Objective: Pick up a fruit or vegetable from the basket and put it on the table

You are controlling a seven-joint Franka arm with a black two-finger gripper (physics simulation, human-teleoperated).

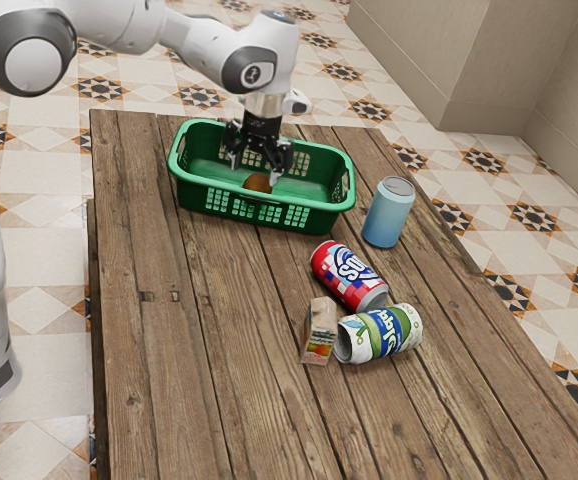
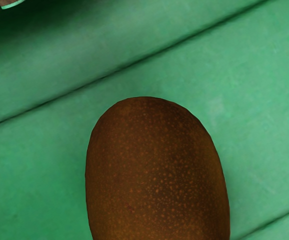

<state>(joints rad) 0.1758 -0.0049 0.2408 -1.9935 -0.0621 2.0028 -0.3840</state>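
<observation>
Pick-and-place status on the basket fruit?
Done: gripper is down in the green basket, over the brown fruit.
In hand: nothing gripped; fingers look open, spread about the fruit.
Left: close, lift it clear of the rim, set it on the wooden table, release.

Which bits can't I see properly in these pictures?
- Brown speckled oval fruit: one end is cut off by the wrist view's lower edge.
- Its underside: in the exterior view, the green plastic basket hides it with its near wall.
- Tiny print on the small tan carton: too small in the exterior view.
- White robot arm: cut off by the exterior view's top edge.
</observation>
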